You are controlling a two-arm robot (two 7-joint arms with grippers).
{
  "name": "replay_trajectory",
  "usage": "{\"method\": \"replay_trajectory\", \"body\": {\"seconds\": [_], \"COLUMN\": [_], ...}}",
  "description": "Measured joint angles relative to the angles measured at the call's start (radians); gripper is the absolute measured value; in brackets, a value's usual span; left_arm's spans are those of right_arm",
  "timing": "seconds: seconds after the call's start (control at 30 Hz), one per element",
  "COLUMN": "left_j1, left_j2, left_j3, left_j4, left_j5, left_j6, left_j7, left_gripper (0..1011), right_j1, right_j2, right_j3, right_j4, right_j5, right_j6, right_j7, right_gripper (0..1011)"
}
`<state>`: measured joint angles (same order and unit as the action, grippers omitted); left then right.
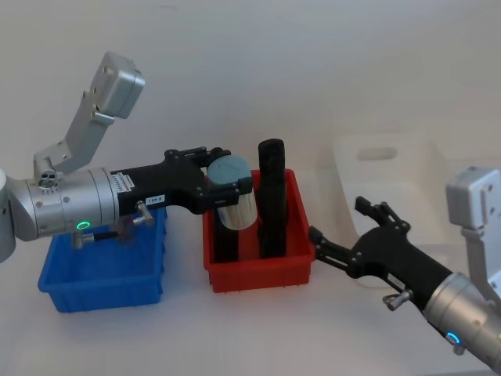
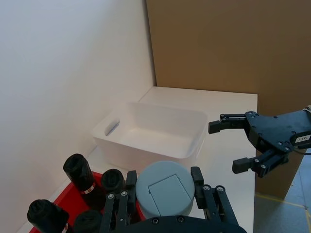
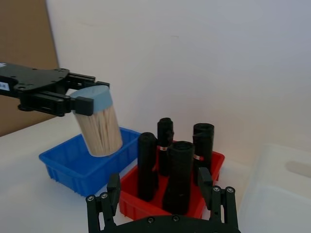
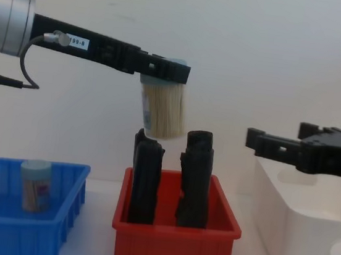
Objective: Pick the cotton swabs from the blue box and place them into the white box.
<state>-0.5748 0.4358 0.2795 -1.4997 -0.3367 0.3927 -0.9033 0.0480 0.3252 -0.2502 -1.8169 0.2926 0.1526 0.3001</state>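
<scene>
So my left gripper (image 1: 228, 185) is pinching a clear cylindrical tub of cotton swabs (image 1: 235, 205) right at its pale blue lid, with a finger clamped on either side. The tub hangs a bit tilted in the air above the ribbed red plastic bin (image 1: 258, 276). It's just over the tall matte black rolls (image 1: 272, 196) standing in there, not touching them. You can see the cream-white sticks packed tight through the clear wall, and the smooth lid has a flat rectangular flap on top.

A second tub (image 4: 34, 185), with a coloured label I can't read, stands upright in the shallow bright blue plastic box (image 1: 102, 291) with ribbed sides, over on my left. The glossy white plastic box (image 1: 389, 160), with rounded corners and a handle slot, sits on my right past the red bin. My right gripper (image 1: 338, 221) hovers near its rim, fingers spread, holding nothing.

It all sits on a plain white desk (image 1: 235, 337) against a white wall, with a brown board (image 2: 218, 48) behind. There's a small white sticker on my left arm, but the print is too tiny to trust.
</scene>
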Motion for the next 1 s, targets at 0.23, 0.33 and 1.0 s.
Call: {"method": "replay_trajectory", "body": {"seconds": [0.23,0.33,1.0], "left_j1": [0.000,-0.001,-0.002], "left_j2": [-0.001,-0.001,-0.001], "left_j3": [0.000,0.000,0.000], "left_j4": [0.000,0.000,0.000], "left_j5": [0.000,0.000,0.000], "left_j6": [0.001,0.001,0.001], "left_j7": [-0.002,-0.002,-0.004], "left_gripper": [671,671,670], "right_j1": [0.049,0.072,0.205], "right_j2": [-0.022,-0.034,-0.129], "right_j3": [-0.018,-0.026,-0.082], "right_j4": [0.004,0.013,0.131], "right_j5": [-0.023,-0.037,-0.139], "right_j6": [0.055,0.079,0.150], "right_j7": [0.072,0.096,0.165], "right_gripper": [1002,1002,1001]}}
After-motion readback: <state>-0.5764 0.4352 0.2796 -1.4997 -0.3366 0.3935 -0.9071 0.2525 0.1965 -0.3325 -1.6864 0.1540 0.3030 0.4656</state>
